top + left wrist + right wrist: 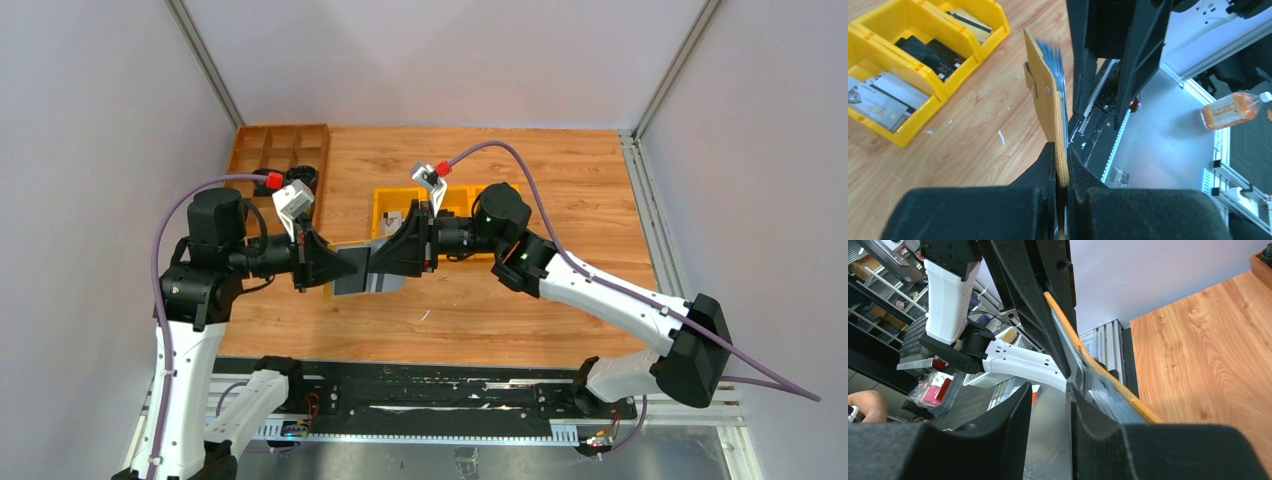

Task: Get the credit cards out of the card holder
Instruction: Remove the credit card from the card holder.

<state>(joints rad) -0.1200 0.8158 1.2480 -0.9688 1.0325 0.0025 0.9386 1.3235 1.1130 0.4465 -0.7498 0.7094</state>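
Note:
The mustard-yellow card holder hangs in the air over the near half of the table, edge-on in the left wrist view. My left gripper is shut on its lower edge. Its silvery-grey pleated inside fans out toward my right gripper. I cannot tell cards from pleats in there. The right gripper is open with nothing in its gap. The card holder lies against the outer side of its right finger. Loose credit cards lie in a yellow bin.
Yellow plastic bins stand mid-table, one with black cards, another with a striped card. In the top view the bins lie just behind both grippers. A wooden compartment tray sits at the back left.

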